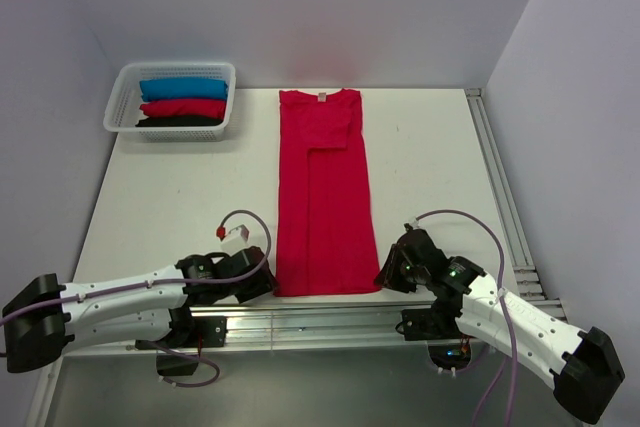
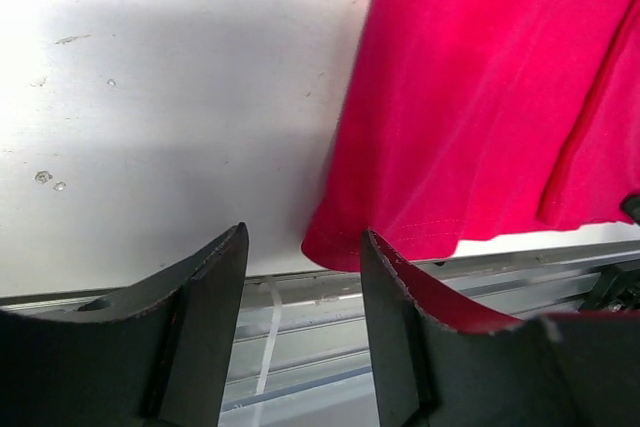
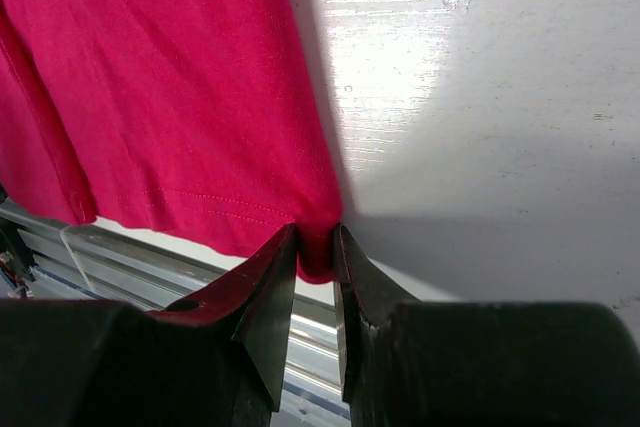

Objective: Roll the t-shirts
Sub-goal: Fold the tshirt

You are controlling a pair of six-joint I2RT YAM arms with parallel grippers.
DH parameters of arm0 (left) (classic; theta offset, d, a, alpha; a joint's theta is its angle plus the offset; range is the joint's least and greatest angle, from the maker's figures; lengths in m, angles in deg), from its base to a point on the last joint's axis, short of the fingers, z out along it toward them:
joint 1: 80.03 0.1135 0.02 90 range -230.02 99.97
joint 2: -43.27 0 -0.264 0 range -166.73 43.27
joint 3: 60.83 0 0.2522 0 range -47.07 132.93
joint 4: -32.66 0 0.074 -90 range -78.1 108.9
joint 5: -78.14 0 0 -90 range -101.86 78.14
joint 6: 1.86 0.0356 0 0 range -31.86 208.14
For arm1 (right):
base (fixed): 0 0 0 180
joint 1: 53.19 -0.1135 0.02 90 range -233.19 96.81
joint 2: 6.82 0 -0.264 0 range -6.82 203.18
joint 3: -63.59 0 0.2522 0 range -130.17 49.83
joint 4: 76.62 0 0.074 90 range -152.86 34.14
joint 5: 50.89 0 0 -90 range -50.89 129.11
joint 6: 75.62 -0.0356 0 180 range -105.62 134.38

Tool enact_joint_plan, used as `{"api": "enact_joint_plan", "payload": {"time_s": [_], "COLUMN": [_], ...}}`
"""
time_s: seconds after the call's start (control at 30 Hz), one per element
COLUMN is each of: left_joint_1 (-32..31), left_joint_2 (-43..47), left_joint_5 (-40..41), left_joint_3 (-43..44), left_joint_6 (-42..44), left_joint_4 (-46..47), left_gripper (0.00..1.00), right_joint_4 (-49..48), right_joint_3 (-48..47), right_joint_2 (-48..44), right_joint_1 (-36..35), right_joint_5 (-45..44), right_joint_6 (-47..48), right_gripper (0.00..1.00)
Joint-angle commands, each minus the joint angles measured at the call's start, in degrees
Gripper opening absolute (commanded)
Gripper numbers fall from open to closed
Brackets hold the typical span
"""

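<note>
A crimson t-shirt [image 1: 325, 197] lies flat on the white worktop [image 1: 170, 197], folded into a long strip. Its collar is at the far end and its hem is at the near edge, between the two arms. A small white neck label [image 1: 323, 97] shows at the collar, too small to read. The left jaws stand apart and grip nothing, with the hem's left corner [image 2: 330, 242] just beyond their gap. The right jaws are pinched on the hem's right corner [image 3: 318, 252]. At the far left, a white basket [image 1: 118, 107] holds blue [image 1: 183, 88], red [image 1: 183, 107] and black [image 1: 180, 121] bundles.
</note>
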Motion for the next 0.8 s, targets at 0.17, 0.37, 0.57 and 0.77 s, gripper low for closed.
{"api": "enact_joint_plan", "payload": {"time_s": [0.17,0.37,0.57,0.77], "left_joint_1": [-1.12,-1.39,-3.15,-4.55], "left_joint_2": [1.17,1.79,0.83,-0.05], "left_joint_5": [3.71,4.68,5.65,6.35], "left_joint_3": [3.25,4.48,5.62,6.24], "left_joint_6": [-0.38,-0.38,-0.73,-1.35], "left_joint_4": [-3.94,-5.26,-5.26,-5.71], "left_gripper": [0.57,0.66,0.66,0.65], "right_joint_4": [-0.34,-0.52,0.27,3.35], "right_joint_3": [0.67,0.76,0.23,-3.28], "right_joint_2": [0.29,0.20,-0.67,-2.35], "right_joint_1": [-0.29,-0.38,-0.38,-0.29], "right_joint_5": [-0.58,-0.49,-0.75,-2.95], "right_joint_6": [1.04,1.13,1.04,1.83], "right_gripper": [0.29,0.29,0.29,0.31]}}
